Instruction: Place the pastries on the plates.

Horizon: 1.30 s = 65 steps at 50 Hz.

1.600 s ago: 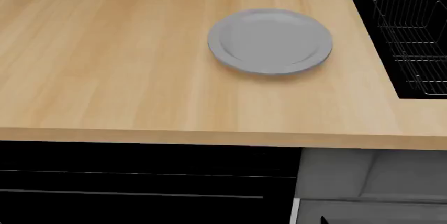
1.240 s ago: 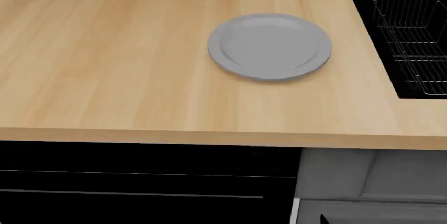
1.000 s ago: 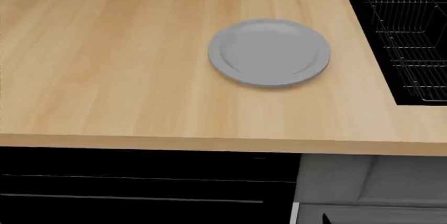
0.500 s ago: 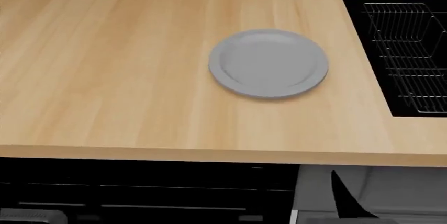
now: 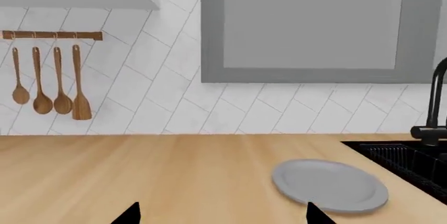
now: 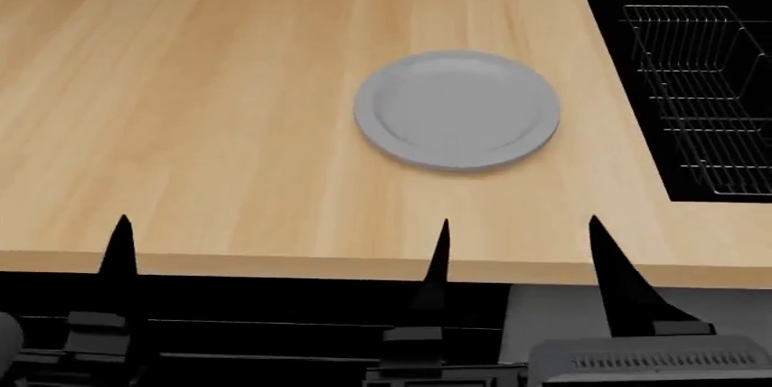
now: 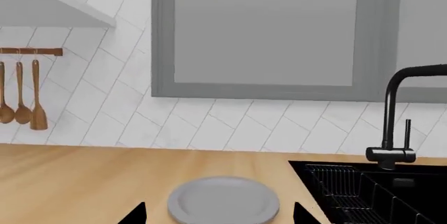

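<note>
Left claw open, in front of the counter's edge.

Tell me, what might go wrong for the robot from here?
No pastries and no blue plate show in any view, only the grey plate, so it may have to search for them. Both pincers sit low at the counter edge; rising carelessly could bump it. The open sink lies close beside the plate.
</note>
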{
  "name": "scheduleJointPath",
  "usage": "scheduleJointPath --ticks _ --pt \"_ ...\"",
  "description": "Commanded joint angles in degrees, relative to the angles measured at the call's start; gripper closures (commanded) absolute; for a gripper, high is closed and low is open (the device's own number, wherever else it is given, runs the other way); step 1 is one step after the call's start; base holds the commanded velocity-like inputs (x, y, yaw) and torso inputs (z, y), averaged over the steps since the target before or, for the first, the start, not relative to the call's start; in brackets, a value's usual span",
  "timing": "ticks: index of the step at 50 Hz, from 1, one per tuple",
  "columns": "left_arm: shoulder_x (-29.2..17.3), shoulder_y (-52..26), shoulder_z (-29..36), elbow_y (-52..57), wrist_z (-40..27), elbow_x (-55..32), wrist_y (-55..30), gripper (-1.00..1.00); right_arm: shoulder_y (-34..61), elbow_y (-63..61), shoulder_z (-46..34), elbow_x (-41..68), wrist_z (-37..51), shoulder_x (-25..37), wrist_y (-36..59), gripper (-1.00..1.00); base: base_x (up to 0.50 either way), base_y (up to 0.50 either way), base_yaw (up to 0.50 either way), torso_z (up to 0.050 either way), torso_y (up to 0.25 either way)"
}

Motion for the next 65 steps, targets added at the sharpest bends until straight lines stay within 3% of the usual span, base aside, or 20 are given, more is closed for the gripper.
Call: scheduleJointPath --ticks 1,9,39,65 --pt "-13.20 -10.02 6.42 3.83 -21.75 -22.13 1.91 -1.00 5.27 -6.42 -2.56 13.78 14.40 9.51 4.53 -1.00 0.00 -0.48 0.00 0.000 0.000" --pt "-14.29 -10.07 7.38 3.65 -22.67 -22.17 3.69 -1.00 6.98 -6.27 -4.13 18.36 19.45 13.07 3.17 -1.00 0.00 -0.50 0.00 0.000 0.000" --pt "-20.40 -12.72 16.33 3.78 -27.46 -20.85 12.76 -1.00 7.72 -5.68 -7.33 21.60 24.49 17.44 -0.43 -1.00 0.00 -0.50 0.00 0.000 0.000" --pt "-21.61 -11.82 17.77 2.63 -27.50 -19.63 15.73 -1.00 9.17 -5.71 -10.17 23.05 27.92 20.24 -1.52 -1.00 0.00 -0.50 0.00 0.000 0.000"
